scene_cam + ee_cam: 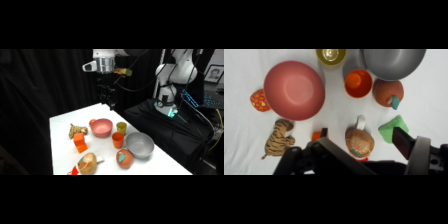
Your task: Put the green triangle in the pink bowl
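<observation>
On the tabletop (244,70), an orange cup (358,83), an orange ball (388,92) and a grey bowl (394,62) crowd at two o'clock of the pink bowl (294,90), a toy tiger (278,138) at seven. The green triangle (393,129) lies at four o'clock of that bowl, just beside the right finger (401,141) of the pincer (361,137), whose fingers stand apart, empty.

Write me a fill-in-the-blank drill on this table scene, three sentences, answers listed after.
1. In the wrist view, the toy lying just below the pink bowl is a striped ____.
2. The small orange cup stands between the pink bowl and the larger ____ bowl.
3. The green triangle lies on the white table, not yet in the ____ bowl.

Answers: tiger; grey; pink
</observation>
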You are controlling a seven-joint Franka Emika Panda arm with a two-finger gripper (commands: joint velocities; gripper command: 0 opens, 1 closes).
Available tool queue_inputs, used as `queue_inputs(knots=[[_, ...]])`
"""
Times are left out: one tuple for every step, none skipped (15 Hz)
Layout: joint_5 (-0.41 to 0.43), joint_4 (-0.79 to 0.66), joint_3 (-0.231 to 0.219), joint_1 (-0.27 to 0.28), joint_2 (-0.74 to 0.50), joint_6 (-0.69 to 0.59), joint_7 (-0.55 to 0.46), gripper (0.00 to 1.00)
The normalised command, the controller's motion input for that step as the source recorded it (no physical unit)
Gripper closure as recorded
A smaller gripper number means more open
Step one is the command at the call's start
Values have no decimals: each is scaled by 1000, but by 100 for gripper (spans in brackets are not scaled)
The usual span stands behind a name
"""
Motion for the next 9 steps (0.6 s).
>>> queue_inputs(knots=[[19, 47, 23, -2, 33, -9, -17, 0], [16, 75, 37, 12, 62, 21, -7, 0], [-6, 119, 52, 26, 105, 49, 5, 0], [-32, 202, 83, 57, 177, 69, 3, 0], [-77, 244, 100, 76, 210, 84, -9, 0], [-99, 299, 119, 100, 246, 66, -33, 0], [-123, 329, 121, 105, 266, 60, -26, 0], [-152, 369, 124, 111, 304, 49, -47, 0], [-143, 391, 115, 107, 322, 25, -91, 0]])
